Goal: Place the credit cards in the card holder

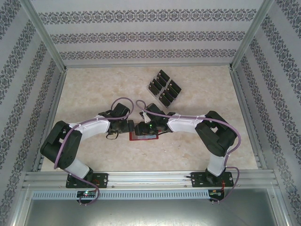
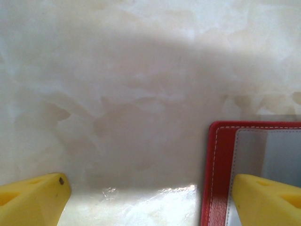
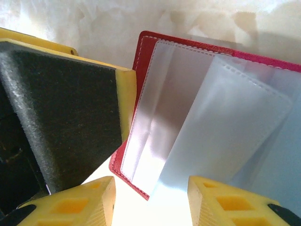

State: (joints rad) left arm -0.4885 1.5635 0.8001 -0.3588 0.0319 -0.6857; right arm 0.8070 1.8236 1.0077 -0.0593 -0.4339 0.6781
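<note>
Yellow fingertips (image 3: 89,202) of your right gripper (image 3: 150,188) sit nearest the lens. They stand partly apart, with a clear sleeve (image 3: 225,132) of the card holder (image 3: 141,52) reaching down into the gap; contact with it cannot be confirmed. You have the card holder lying open on the table (image 1: 94,89), near centre, red cover down and clear pockets up. Your left gripper (image 2: 150,186) is spread wide, one finger over the holder's left edge and the other over bare table. Its black foam pad (image 3: 61,108) shows just beside the holder in the right wrist view. Credit cards (image 1: 164,88) noted standing in two rows, far of the holder and slightly right, well apart from both grippers.
</note>
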